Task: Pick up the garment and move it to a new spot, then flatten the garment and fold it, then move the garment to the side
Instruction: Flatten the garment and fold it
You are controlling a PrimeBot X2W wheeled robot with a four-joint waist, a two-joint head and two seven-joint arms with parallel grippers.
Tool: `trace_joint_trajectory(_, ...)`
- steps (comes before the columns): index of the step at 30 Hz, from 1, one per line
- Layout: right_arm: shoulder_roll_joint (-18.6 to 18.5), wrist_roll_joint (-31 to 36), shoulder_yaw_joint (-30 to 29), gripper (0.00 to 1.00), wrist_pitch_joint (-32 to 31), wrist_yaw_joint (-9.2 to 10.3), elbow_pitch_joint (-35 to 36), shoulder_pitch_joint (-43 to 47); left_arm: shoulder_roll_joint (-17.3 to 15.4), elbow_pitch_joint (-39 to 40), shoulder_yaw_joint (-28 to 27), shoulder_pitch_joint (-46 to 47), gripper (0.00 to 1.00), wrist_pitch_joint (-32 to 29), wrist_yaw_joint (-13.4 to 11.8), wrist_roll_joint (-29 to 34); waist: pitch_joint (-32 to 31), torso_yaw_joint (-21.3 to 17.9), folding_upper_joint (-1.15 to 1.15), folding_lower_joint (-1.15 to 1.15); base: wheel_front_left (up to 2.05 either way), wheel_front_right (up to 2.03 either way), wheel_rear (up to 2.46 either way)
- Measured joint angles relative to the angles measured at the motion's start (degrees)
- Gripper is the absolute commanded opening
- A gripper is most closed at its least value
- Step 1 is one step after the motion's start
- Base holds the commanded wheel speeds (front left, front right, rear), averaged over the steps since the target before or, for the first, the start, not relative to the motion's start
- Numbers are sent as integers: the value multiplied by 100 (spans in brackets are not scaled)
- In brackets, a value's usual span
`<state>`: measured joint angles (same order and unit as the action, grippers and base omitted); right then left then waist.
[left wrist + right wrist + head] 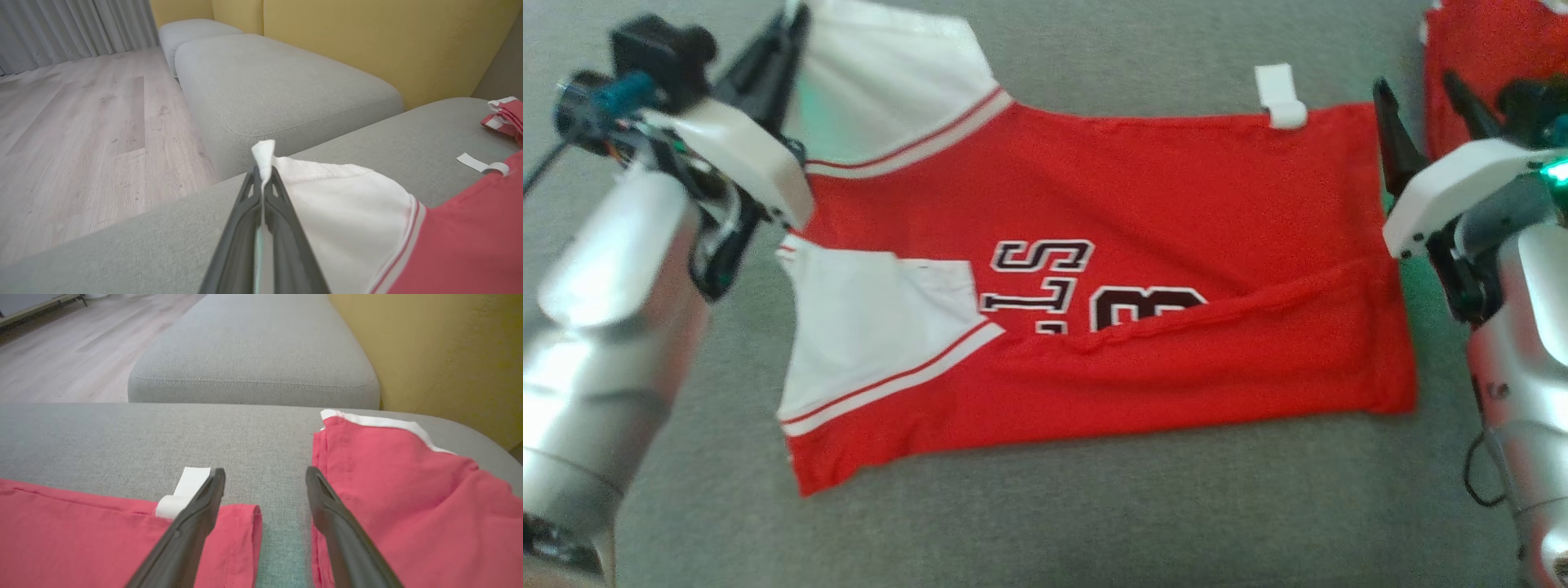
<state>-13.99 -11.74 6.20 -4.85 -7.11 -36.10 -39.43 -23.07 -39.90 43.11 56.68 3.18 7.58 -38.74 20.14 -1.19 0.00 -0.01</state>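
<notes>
The grey sofa cushion [1094, 506] is taken up across its middle by the garment [1143, 196], a red jersey with white sleeves, laid out crosswise and mostly flat; a second red garment [1478, 49] is seen at the far right corner, just apart from it.

The placing and flattening are judged done; the near long edge is already turned up over the print, so a first fold seems made; the far edge is judged to be the step in hand; the rest of the folding and the move to the side are left.

The left gripper [792, 24] is clamped tight on the tip of the far white sleeve [347, 204], the cloth being pinched between its fingers; the right gripper [265, 473] is spread wide with nothing held, one finger above the far hem corner, the other above the edge of the second red garment.

A white tag [1281, 94] is looped at the far hem; no writing can be made out on it.

Black letters edged in white [1041, 273] are read as S and L; a numeral beside them, 3 or 8, is half hidden by the fold.
</notes>
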Motion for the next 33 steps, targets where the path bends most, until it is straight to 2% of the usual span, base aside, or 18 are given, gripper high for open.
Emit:
trace_joint_trajectory(10, -382, -289, 185, 100, -433, 0, -1176, -279, -87, 1218, 350, -568, 0, -337, -110, 44, -111, 570, 0, 0, 0, 0, 0)
trace_joint_trajectory(16, -450, -288, 244, 100, -433, 0, -1790, -574, -183, 1642, 357, -630, 0, -500, -253, 43, 30, 672, 0, 1, 0, 0, 0)
trace_joint_trajectory(20, -441, -365, 438, 100, -424, 0, -1935, -815, -218, 1699, 371, -630, 0, -547, -292, 43, 98, 668, 0, 1, 0, 0, 0)
trace_joint_trajectory(21, -436, -432, 494, 80, -424, 0, -1963, -843, -225, 1697, 372, -630, 0, -547, -307, 43, 109, 660, 0, 1, 0, 0, 0)
trace_joint_trajectory(22, -437, -463, 561, 0, -410, 0, -1982, -866, -236, 1697, 372, -630, 0, -548, -309, 43, 119, 650, 0, 1, 0, 0, 0)
trace_joint_trajectory(33, -326, -1247, 871, 0, 339, 0, -1895, -1145, -290, 1362, 250, -628, 0, -197, -567, 43, -26, 405, 0, 1, 0, 0, 0)
